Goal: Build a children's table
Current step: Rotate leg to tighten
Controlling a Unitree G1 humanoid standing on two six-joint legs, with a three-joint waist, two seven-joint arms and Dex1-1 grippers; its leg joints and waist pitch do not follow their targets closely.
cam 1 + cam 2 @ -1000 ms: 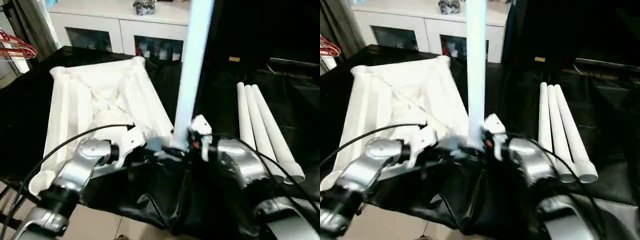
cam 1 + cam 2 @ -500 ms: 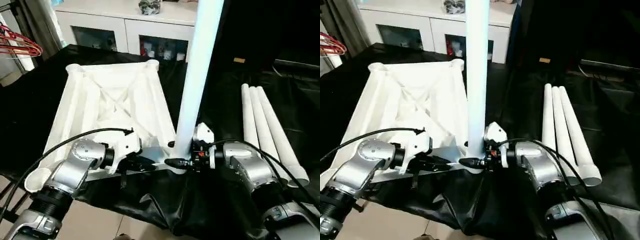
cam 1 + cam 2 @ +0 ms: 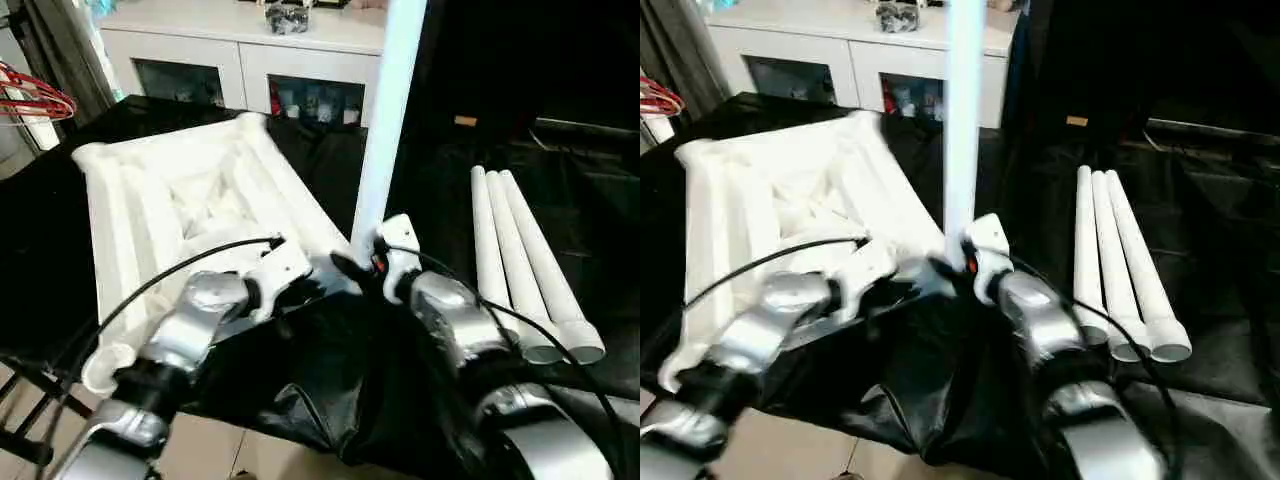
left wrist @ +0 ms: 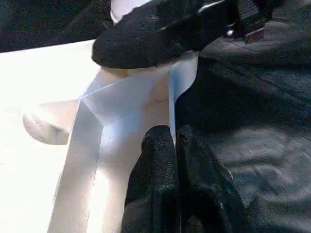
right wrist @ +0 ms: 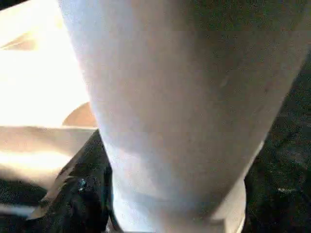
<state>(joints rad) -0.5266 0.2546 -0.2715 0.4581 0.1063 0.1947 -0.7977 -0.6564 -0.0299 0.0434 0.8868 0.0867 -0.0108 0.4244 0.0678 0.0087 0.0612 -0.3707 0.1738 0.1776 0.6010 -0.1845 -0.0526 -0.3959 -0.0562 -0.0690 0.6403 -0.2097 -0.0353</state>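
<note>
1. Four legs are accounted for in the left eye view: one upright leg (image 3: 385, 120) stands at the near right corner of the upturned tabletop (image 3: 190, 200), and three spare legs (image 3: 525, 260) lie side by side on the black-draped desk (image 3: 60, 200), well apart toward its right edge. The right gripper (image 3: 352, 268) is at the foot of the upright leg; the left gripper (image 3: 318, 290) is just beside it on the tabletop's near edge. A white cabinet (image 3: 240, 50) stands behind the desk.

2. Right eye view: same layout. The upright leg (image 3: 962, 120) rises nearly vertical and runs out of the top of the picture. Whether its foot is fully seated in the corner socket cannot be told.

3. Left wrist view: the left gripper (image 4: 175, 145) has its fingers pressed together, with the thin edge of the tabletop's corner wall (image 4: 170, 97) apparently nipped between the tips. The other arm's black finger (image 4: 160, 34) lies across the corner just beyond.

4. Right wrist view: the upright leg (image 5: 180, 107) is seen close to, and one black finger (image 5: 82, 194) lies against its base. The fingers stand apart around the leg; a firm grip cannot be confirmed.

5. Risk, as judged: if the leg is not pushed home, releasing it may let it tip. A slipping pinch would let the tabletop shift on the cloth and spoil the alignment.
</note>
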